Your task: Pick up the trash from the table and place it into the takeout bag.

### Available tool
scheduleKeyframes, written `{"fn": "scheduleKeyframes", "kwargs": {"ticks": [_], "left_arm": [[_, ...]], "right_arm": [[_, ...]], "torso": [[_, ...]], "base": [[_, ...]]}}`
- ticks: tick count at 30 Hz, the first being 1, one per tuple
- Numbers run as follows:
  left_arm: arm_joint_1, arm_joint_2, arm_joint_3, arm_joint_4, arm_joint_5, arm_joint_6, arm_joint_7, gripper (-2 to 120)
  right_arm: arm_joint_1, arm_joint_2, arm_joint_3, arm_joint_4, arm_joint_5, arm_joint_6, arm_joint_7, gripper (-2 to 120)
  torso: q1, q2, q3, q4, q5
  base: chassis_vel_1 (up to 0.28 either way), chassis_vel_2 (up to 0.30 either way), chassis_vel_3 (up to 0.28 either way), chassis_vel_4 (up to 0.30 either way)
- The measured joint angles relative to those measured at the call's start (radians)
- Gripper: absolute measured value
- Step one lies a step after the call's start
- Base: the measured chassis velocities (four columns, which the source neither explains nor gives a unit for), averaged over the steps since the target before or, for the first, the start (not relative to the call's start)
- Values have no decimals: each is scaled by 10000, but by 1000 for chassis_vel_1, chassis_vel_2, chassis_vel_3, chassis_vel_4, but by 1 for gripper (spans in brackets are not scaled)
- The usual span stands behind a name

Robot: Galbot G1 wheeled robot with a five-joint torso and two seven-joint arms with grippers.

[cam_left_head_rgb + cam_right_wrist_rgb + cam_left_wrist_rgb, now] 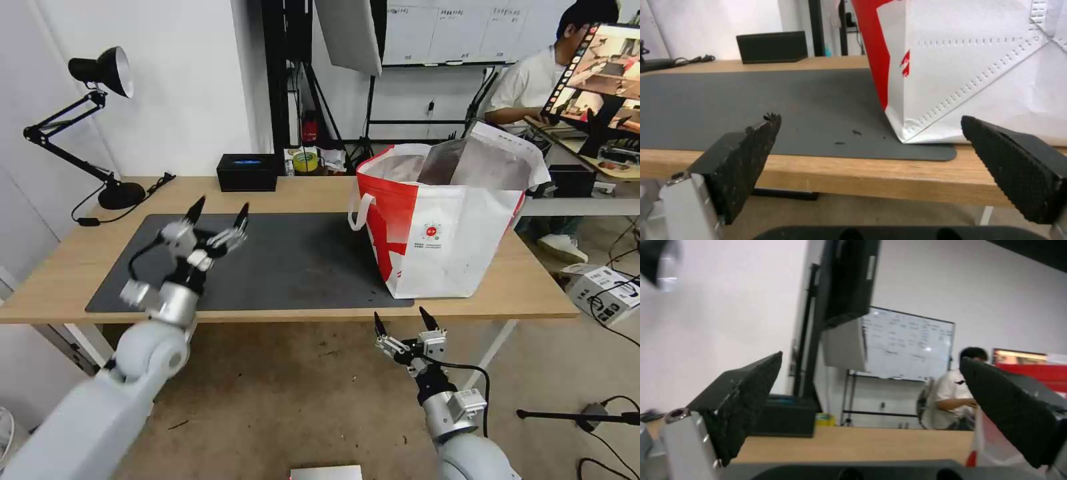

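Left gripper [219,212] motion-blurred at centre left; takeout bag [443,227] interior partly hidden behind its near wall; bag logo text illegible.

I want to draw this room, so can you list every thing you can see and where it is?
Table: one, light wood, across the middle.
Mat: one, dark grey, lying on the table.
Takeout bag: one, white and red with silver lining, standing open on the table's right part, partly on the mat.
Black box: one, at the table's back edge.
Desk lamp: one, black, at the table's back left corner.
Tape roll: one, yellow, behind the table.
Small box: one, white, on the floor at right.
Left claw: one, black fingers open, over the mat's left part.
Right claw: one, black fingers open, below the table's front edge, near the bag.
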Motion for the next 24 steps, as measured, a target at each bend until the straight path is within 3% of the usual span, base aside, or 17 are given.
{"fn": "scheduleKeyframes", "kwargs": {"ticks": [11,24], "left_arm": [[2271,-1174,-1832,-413,1065,-532,155,100],[4302,-2319,-3044,-499,1531,-1368,639,100]], "right_arm": [[0,0,0,0,0,0,0,100],[0,0,-1,0,0,0,0,100]], "torso": [[1,0,1,-1,2],[0,0,2,-1,2]], "base": [[0,0,0,0],[0,0,0,0]]}}
